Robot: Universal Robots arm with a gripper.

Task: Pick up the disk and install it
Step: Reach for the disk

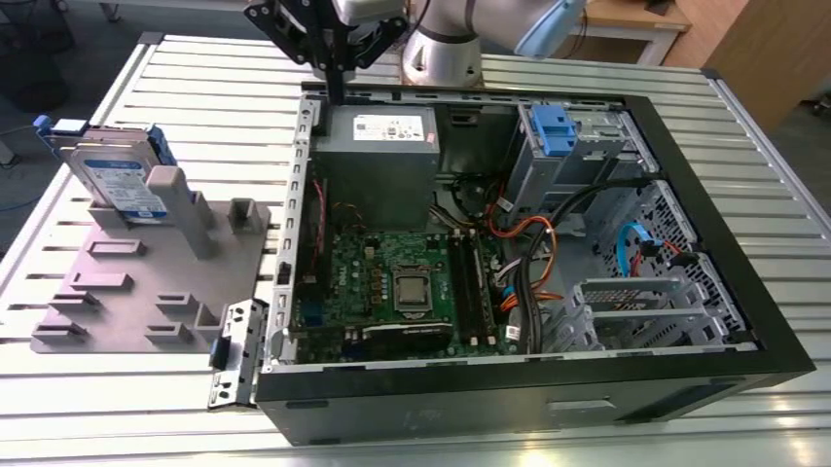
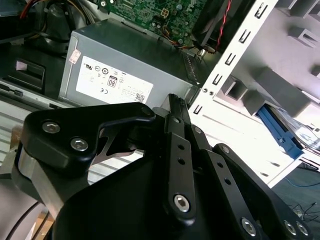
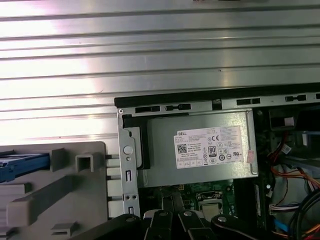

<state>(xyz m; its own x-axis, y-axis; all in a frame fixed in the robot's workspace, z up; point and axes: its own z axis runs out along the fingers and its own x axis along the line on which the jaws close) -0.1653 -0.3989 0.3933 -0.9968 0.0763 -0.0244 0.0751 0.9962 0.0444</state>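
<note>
The disk (image 1: 115,177) stands on edge in a slot of the grey fixture plate (image 1: 117,292) at the exterior view's left, silver with a white-and-blue label and a blue frame. Its blue frame edge (image 2: 281,131) also appears in the second wrist view, and again in the first wrist view (image 3: 20,165). My gripper (image 1: 338,95) hangs over the back left corner of the open computer case, well to the right of the disk and apart from it. The black fingers (image 2: 176,107) meet at their tips with nothing between them.
The open black computer case (image 1: 727,243) lies on the slatted metal table (image 1: 195,88). Inside are the grey power-supply box (image 1: 383,136), the green motherboard (image 1: 389,282), cables and a drive bay with a blue latch (image 1: 552,131). Grey posts rise from the fixture plate.
</note>
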